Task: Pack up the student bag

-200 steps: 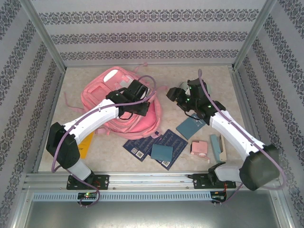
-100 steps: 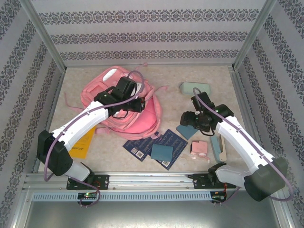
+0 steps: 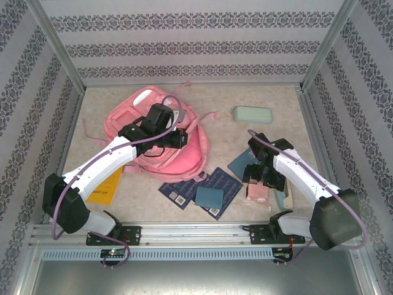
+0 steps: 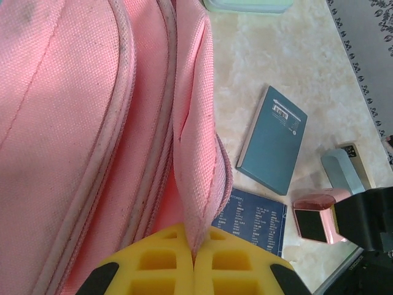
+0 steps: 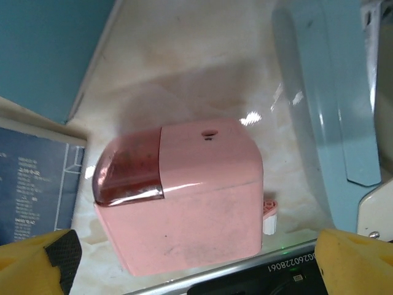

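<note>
Pink student bag [image 3: 138, 126] — lying flat.

The top view is bright and even, with light from above. The arms [image 3: 116, 157] drop only soft, pale shadows on the table [image 3: 215, 98]. The side walls [image 3: 37, 110] lean out toward 9 and 3 o'clock, so the edges look bent. In the left wrist view the student bag [image 4: 73, 123] is sharp, and the table looks almost white toward 1 o'clock. In the right wrist view the pink box [image 5: 184, 190] has a grey shadow toward 12 o'clock and small white glints toward 1 o'clock, and the yellow fingertips [image 5: 24, 270] at 7 and 5 o'clock look fuzzy
</note>
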Tool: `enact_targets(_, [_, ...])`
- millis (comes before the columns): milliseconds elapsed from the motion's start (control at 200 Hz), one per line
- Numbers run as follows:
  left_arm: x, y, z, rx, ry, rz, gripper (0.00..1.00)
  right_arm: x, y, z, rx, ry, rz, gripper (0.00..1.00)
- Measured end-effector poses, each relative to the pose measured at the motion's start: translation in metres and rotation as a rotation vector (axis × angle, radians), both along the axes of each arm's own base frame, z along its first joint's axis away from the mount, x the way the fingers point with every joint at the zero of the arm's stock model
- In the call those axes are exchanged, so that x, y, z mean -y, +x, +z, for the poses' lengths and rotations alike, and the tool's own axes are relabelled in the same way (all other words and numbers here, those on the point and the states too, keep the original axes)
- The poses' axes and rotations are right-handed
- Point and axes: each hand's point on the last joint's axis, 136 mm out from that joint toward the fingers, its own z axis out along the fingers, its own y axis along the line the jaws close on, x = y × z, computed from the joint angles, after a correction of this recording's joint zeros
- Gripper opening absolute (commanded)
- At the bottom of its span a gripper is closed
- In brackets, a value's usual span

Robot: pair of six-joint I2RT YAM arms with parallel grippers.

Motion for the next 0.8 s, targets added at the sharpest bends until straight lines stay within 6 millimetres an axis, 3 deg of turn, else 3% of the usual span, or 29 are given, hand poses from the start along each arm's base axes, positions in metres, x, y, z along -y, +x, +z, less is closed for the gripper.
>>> enact_targets(310, [-0.001,0.001,0.000,0.000,0.000,0.004,0.01,-0.011,-0.003,-0.011,-0.050,0.034,0.039,0.98])
enact_targets(685, [-0.001,0.001,0.001,0.002,-0.001,0.004,0.01,-0.008,-0.014,-0.037,-0.123,0.006,0.005,0.97])
enact_targets(804, [-0.001,0.001,0.001,0.002,-0.001,0.004,0.01,-0.012,-0.009,-0.042,-0.107,0.026,-0.010,0.89])
